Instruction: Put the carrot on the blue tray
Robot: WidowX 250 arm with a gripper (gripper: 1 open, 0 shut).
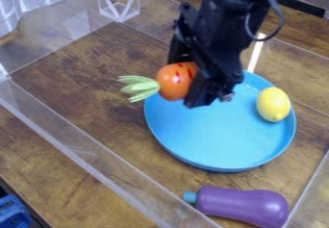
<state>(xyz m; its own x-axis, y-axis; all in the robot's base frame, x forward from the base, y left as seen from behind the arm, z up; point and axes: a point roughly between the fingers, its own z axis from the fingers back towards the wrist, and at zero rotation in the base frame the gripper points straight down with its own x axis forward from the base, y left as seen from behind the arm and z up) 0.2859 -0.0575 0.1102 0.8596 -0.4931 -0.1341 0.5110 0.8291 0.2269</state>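
An orange carrot (pixel 172 81) with a pale green leafy top (pixel 137 88) hangs in the air over the left rim of the round blue tray (pixel 218 128). My black gripper (pixel 189 78) comes down from the upper right and is shut on the carrot's right side. The carrot is clear of the tray surface, with its leaves pointing left beyond the rim. A yellow lemon (pixel 272 104) lies on the tray at its right side.
A purple eggplant (pixel 243 206) lies on the wooden table in front of the tray. A clear plastic wall (pixel 77 145) runs along the left and front. Black cables (pixel 266 25) hang behind the arm.
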